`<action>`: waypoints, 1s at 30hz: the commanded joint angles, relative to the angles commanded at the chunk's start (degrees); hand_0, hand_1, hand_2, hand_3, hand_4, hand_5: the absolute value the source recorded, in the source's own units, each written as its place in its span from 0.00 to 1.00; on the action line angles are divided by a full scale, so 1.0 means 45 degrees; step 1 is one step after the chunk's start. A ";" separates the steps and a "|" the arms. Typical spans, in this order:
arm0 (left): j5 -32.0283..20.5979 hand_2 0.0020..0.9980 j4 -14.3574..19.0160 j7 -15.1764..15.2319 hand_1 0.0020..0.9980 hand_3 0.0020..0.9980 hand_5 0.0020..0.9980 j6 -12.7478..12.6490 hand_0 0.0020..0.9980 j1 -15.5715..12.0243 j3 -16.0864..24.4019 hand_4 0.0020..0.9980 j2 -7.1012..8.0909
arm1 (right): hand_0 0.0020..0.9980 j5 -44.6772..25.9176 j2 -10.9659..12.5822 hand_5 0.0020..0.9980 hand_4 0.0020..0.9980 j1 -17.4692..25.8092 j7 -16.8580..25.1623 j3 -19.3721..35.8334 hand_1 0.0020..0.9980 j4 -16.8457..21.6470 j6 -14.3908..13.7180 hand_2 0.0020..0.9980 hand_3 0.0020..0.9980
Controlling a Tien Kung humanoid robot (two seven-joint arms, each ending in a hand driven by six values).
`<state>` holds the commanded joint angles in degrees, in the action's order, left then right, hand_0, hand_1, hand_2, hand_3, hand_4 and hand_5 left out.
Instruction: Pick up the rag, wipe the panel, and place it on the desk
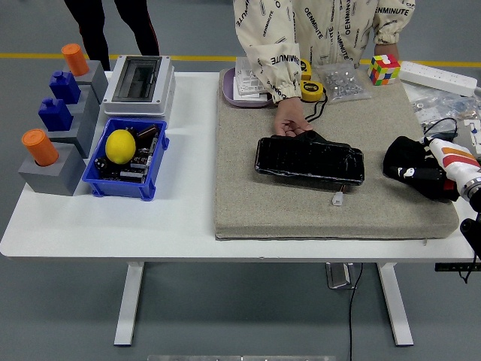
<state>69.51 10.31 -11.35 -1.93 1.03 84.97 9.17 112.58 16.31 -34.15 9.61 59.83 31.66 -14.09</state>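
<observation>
The black panel (309, 159) lies flat in the middle of the beige mat (255, 203). A person at the far side rests a hand (289, 120) on the panel's far left edge. The black rag (400, 154) lies bunched on the mat's right side. My right hand (422, 175), black with a white and orange wrist, lies against the rag's right side and touches it. Black on black hides the grip. My left arm is out of view.
A blue bin (124, 162) with a yellow ball, grey blocks (52, 169) with orange and blue pegs and a grey box (139, 83) stand at the left. A tape measure (312, 90), a bag of screws (342, 81), a colour cube (383, 69) and cables (443, 113) lie at the back right.
</observation>
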 joint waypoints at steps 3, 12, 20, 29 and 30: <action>-0.0027 0.74 0.0000 0.0006 0.70 0.57 0.47 0.0001 0.65 0.0008 -0.0021 0.60 -0.0008 | 0.67 -0.0006 -0.0115 0.65 1.00 0.0114 0.0049 0.0161 0.66 0.0018 -0.0088 0.73 0.75; -0.0050 0.74 0.0000 0.0004 0.70 0.57 0.47 -0.0001 0.65 0.0012 -0.0031 0.60 -0.0017 | 0.63 -0.0175 -0.0288 0.60 1.00 0.0506 0.0264 0.0456 0.63 0.0069 -0.0431 0.70 0.73; -0.0103 0.74 0.0000 0.0043 0.70 0.57 0.47 0.0002 0.65 0.0037 -0.0082 0.60 -0.0015 | 0.59 -0.0405 -0.0203 0.55 1.00 0.0555 0.0536 0.0383 0.61 0.0081 -0.0898 0.68 0.72; -0.0049 0.74 0.0000 0.0023 0.70 0.57 0.47 -0.0010 0.65 0.0002 0.0005 0.60 -0.0013 | 0.59 0.0103 -0.0090 0.51 1.00 0.0448 0.0084 0.0250 0.61 0.0036 -0.0513 0.68 0.72; -0.0058 0.74 0.0000 0.0026 0.70 0.57 0.47 -0.0011 0.65 0.0011 -0.0005 0.60 -0.0015 | 0.60 0.0247 -0.0091 0.38 1.00 0.0418 -0.0040 0.0170 0.62 0.0015 -0.0488 0.68 0.73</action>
<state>69.25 10.31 -11.23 -1.98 1.08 84.94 9.10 113.69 15.90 -32.27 9.43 60.59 31.73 -16.29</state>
